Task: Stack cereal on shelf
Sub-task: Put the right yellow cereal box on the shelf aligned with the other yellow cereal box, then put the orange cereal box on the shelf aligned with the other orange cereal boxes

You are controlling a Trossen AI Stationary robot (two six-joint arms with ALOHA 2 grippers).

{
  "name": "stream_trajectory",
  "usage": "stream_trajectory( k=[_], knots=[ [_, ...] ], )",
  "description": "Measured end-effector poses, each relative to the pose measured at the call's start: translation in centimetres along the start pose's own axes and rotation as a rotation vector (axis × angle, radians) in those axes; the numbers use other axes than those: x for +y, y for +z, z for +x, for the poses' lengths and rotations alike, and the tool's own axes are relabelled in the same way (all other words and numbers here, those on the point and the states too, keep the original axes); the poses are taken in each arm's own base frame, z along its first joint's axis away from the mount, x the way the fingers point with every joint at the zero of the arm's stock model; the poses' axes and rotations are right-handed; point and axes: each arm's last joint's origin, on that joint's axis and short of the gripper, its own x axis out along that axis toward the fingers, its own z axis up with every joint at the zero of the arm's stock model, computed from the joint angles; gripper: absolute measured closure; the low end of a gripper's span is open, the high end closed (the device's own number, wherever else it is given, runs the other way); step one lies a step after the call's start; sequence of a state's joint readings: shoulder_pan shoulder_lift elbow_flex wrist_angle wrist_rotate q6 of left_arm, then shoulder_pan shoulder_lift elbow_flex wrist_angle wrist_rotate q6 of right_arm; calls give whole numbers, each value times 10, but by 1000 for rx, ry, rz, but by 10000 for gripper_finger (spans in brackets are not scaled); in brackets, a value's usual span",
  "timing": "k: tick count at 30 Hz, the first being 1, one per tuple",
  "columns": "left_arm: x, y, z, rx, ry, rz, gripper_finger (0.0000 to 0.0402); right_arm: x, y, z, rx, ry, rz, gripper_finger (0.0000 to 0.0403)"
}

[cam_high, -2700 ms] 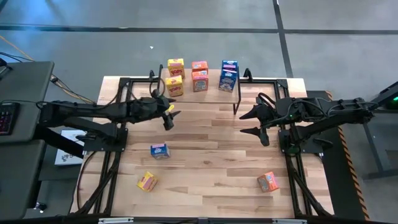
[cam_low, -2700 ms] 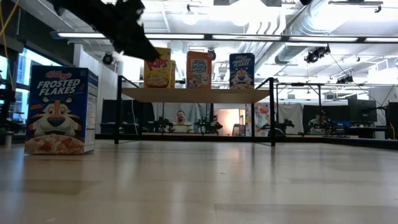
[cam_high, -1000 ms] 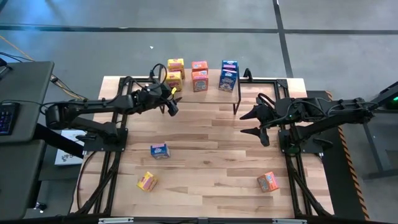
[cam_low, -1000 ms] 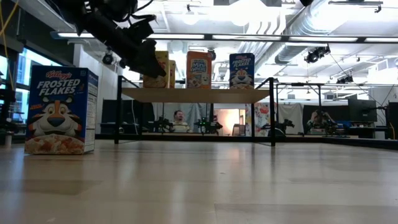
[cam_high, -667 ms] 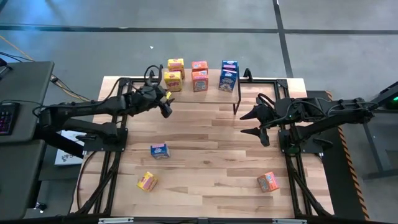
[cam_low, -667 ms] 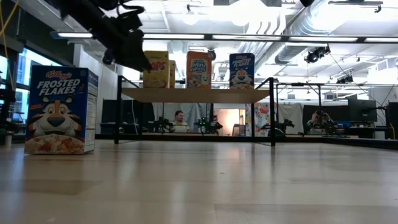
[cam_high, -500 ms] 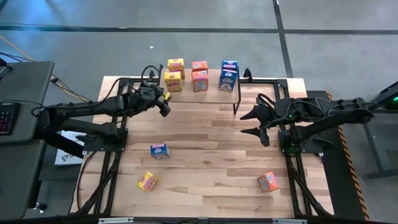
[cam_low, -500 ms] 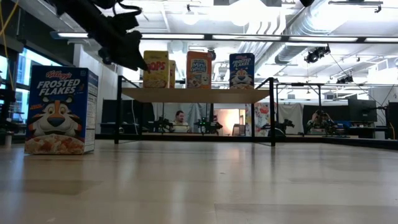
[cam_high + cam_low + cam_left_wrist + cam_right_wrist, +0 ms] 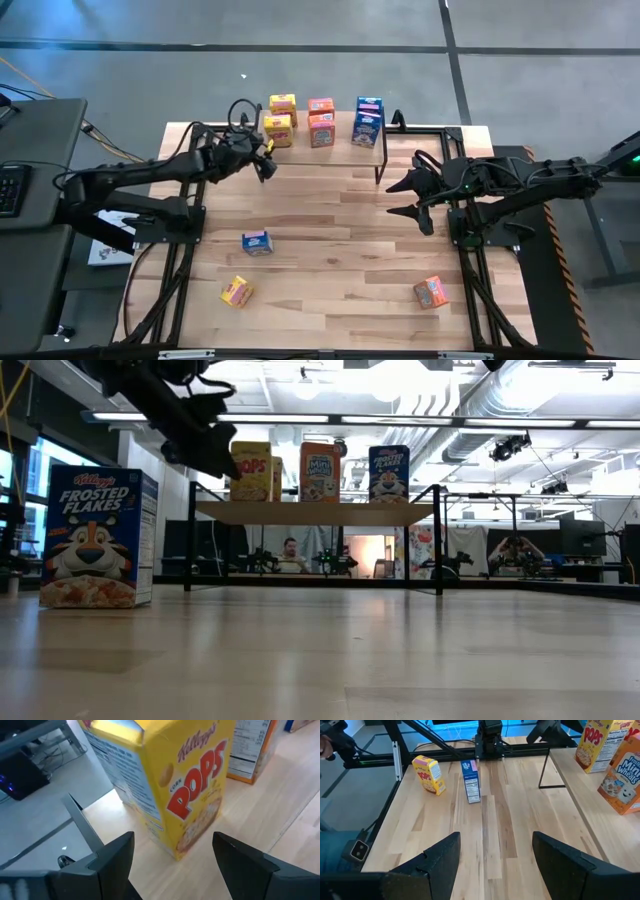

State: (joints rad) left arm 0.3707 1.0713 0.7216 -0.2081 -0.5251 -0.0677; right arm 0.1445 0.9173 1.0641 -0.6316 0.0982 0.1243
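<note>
Left gripper (image 9: 264,160) with fingers spread and empty, small yellow cardboard Corn Pops cereal box (image 9: 170,780) just ahead of it on the light-wood black-legged shelf (image 9: 315,512), right gripper (image 9: 412,200) open, empty, well apart over the table.

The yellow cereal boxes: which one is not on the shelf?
The yellow box on the tabletop's near left; the other two stand on the shelf.
</note>
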Motion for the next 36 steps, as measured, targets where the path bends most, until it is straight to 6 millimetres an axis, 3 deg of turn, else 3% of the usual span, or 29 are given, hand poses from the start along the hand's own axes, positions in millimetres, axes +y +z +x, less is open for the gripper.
stream_trajectory(
  k=[17, 31, 36],
  knots=[
    [-9, 5, 20, -56, -2, 7, 140, 0, 0, 0, 0, 0, -1, 162],
    [-8, 8, 20, -81, 12, 25, 140, 0, 0, 0, 0, 0, -1, 162],
    [-4, 12, 11, -115, 13, 2, 140, 0, 0, 0, 1, 0, 7, 162]
  ],
)
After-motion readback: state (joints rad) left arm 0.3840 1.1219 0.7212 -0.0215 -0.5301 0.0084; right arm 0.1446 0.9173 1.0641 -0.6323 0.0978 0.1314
